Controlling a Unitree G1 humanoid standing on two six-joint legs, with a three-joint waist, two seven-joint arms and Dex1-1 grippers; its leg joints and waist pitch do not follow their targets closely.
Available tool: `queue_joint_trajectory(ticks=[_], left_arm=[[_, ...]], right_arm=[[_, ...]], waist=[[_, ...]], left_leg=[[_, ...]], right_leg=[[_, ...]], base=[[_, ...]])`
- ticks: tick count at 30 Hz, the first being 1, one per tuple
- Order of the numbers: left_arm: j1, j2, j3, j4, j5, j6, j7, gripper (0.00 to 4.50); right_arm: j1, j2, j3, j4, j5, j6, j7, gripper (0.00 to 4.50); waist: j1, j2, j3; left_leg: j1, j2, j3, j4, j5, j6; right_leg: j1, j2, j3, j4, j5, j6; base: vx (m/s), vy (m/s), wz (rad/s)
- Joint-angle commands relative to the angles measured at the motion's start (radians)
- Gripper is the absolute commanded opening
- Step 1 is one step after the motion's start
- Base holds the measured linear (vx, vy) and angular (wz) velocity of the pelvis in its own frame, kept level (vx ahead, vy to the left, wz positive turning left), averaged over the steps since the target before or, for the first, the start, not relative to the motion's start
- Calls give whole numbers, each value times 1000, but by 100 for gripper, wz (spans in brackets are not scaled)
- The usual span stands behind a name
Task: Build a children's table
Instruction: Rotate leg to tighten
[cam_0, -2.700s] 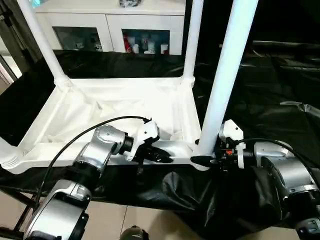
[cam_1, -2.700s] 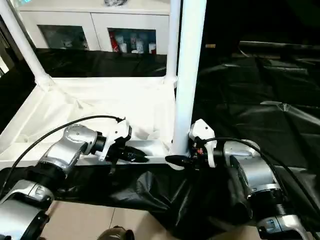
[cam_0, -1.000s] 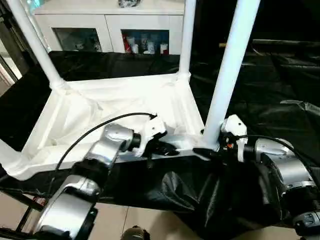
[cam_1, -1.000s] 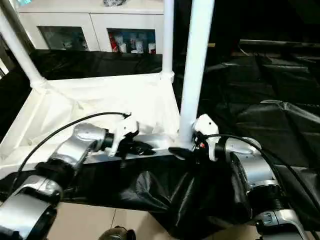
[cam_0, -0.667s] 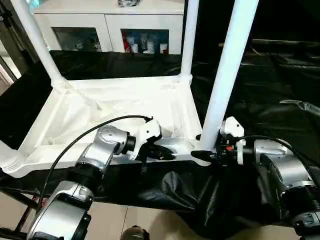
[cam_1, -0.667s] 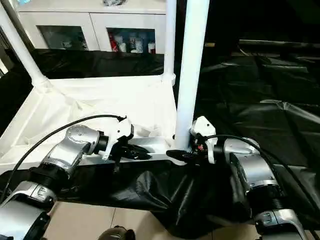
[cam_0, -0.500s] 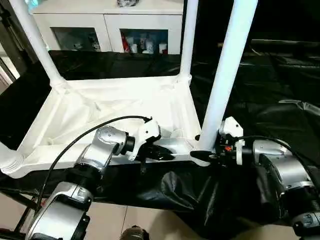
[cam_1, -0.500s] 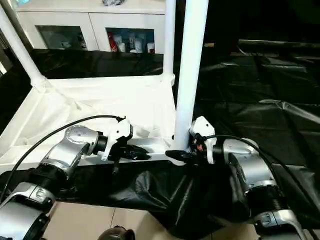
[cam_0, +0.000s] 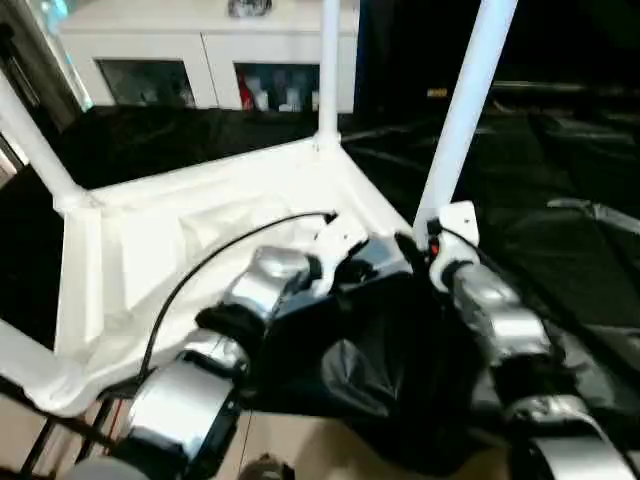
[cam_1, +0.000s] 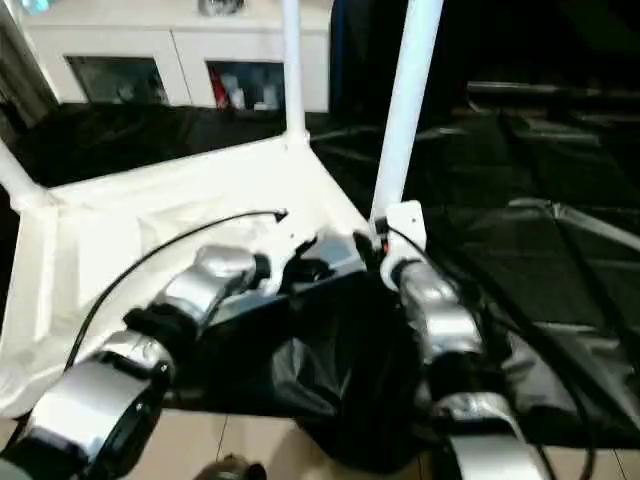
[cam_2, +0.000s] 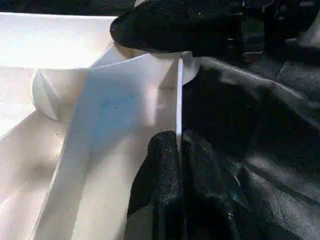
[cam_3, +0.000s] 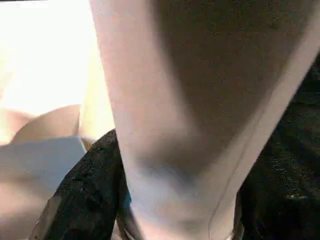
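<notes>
The white tabletop (cam_0: 130, 240) lies underside up on the black cloth, turned at an angle. Legs stand in its corner sockets: one at the near right (cam_0: 462, 120), one behind (cam_0: 328, 70) and one on the left (cam_0: 35, 150). My left gripper (cam_0: 372, 262) is shut on the thin near rim (cam_2: 178, 100) beside the right corner, the rim pinched between its fingers (cam_2: 160, 185). My right gripper (cam_0: 408, 248) is shut on the base of the near right leg (cam_3: 165, 100), with a black finger (cam_3: 85, 200) against its side.
The black-draped work table (cam_0: 560, 180) stretches to the right and behind. Cloth bunches under my forearms at the near edge (cam_0: 360, 370), with floor below. A white cabinet with glass doors (cam_0: 200, 60) stands at the back.
The tabletop has swung round: its near right corner has moved away from me, and the near rim now runs slantwise. Both arms have reached forward with it, still holding. The view has shifted too.
</notes>
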Motion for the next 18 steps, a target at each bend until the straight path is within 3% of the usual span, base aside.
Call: queue_joint_trajectory(ticks=[1,3,8,12,14,16,18], left_arm=[[-44,-46,24,-23,-20,-46,26,0],[-45,-47,13,-16,-20,-72,-4,0],[-32,-28,-1,-15,-26,-109,-71,0],[-8,-3,-12,-38,-33,-130,-153,0],[36,33,-25,-95,-56,-132,-274,0],[67,62,-37,-137,-70,-129,-349,0],[73,69,-39,-146,-73,-129,-364,0]], right_arm=[[28,56,54,61,-5,34,29,301],[21,70,59,42,20,11,76,339],[31,44,96,0,9,-19,152,382],[62,-4,129,-63,29,-35,303,382],[120,-90,173,-180,75,-25,511,382],[156,-163,199,-250,101,-17,639,382],[163,-178,204,-263,105,-17,665,382]], waist=[[-3,-14,-69],[-2,-13,-68],[-2,-15,-68],[2,-15,-68],[8,-19,-67],[10,-19,-67],[13,-20,-66]], left_leg=[[25,46,-26,-76,-273,10],[25,47,-26,-77,-281,17],[23,49,-27,-78,-281,22],[21,48,-25,-73,-258,43],[17,52,-23,-68,-232,78],[18,54,-22,-67,-227,90],[19,56,-22,-66,-236,93]], right_leg=[[36,-64,32,-84,-137,-205],[37,-66,32,-84,-139,-205],[40,-66,32,-83,-131,-207],[43,-64,31,-81,-90,-209],[47,-65,30,-77,-59,-219],[44,-64,29,-77,-72,-229],[44,-66,30,-79,-98,-232]], base=[[0,0,0],[0,0,0],[0,0,0],[0,0,0],[0,0,0],[0,0,0],[0,0,0]])
